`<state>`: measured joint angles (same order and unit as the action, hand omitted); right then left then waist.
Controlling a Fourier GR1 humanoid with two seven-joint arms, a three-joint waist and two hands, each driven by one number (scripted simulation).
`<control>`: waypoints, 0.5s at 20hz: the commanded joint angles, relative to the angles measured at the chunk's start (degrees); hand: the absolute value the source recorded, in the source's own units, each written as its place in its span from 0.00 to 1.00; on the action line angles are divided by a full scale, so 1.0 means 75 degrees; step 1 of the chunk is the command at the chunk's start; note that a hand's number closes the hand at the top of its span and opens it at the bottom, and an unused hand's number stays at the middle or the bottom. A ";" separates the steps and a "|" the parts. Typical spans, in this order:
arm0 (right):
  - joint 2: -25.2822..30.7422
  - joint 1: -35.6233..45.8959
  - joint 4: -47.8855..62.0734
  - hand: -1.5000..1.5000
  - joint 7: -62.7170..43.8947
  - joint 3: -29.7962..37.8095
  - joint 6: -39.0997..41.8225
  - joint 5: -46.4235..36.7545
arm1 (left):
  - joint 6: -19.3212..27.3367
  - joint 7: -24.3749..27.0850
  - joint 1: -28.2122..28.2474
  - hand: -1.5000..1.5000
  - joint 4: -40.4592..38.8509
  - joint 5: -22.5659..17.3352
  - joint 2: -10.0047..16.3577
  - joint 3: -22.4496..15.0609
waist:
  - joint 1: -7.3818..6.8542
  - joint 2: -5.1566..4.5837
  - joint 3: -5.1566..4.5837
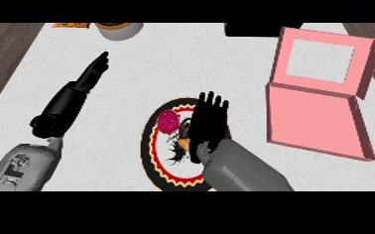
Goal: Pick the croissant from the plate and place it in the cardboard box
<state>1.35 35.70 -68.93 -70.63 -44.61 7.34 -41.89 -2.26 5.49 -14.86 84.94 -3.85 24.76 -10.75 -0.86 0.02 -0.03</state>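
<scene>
— What's closest to us?

— The grey right forearm [242, 171], coming in over the counter's [110, 104] near edge. Its black right hand [210, 116] hangs over the plate [149, 146], fingers straight and together, pointing towards the far edge.

— Does it have the croissant?

— It has hold of nothing that I can see. The croissant [185, 140] is on the plate, only a brownish sliver of it showing at the hand's left side; the rest is hidden under the palm. I cannot tell whether the hand touches it.

— Anything else on that plate?

— A pink lump [169, 121], just left of the fingers. The plate itself sits near the counter's near edge, about midway along it.

— And the box?

— The box [311, 116] is pink, lying open by the right edge, apart from the plate, nothing inside. Its lid [330, 39] stands up on the far side, with a window cut in it.

— The other hand?

— The left hand [93, 73] is out towards the left edge, fingers straight and holding nothing, well clear of the plate.

— Along the far edge?

— A bowl [118, 29], an orange packet [71, 25] near the far left corner, and a dark block [253, 29] just behind the box.
</scene>
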 commanded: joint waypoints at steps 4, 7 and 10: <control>-0.0171 -0.0060 0.0501 0.00 -0.1597 0.0025 -0.0168 -0.0115 | 0.0139 -0.0377 0.0120 0.50 0.0454 0.0173 -0.0150 -0.0047 | 0.0022 0.0019 0.0005; -0.0171 -0.0199 0.0364 0.00 -0.1482 -0.0033 -0.0118 -0.0010 | 0.0029 -0.0104 0.0135 0.50 0.0211 0.0190 -0.0183 0.0095 | 0.0056 0.0005 0.0002; -0.0171 -0.0410 0.0697 0.00 -0.0948 -0.0181 -0.0459 0.0033 | -0.0221 0.0141 0.0117 0.50 0.0062 0.0168 0.0032 0.0426 | 0.0053 -0.0007 0.0003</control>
<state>1.17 33.57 -64.77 -69.44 -45.14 5.03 -41.86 -3.36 5.11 -14.12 86.46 -3.19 24.70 -9.19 -0.73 0.00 -0.01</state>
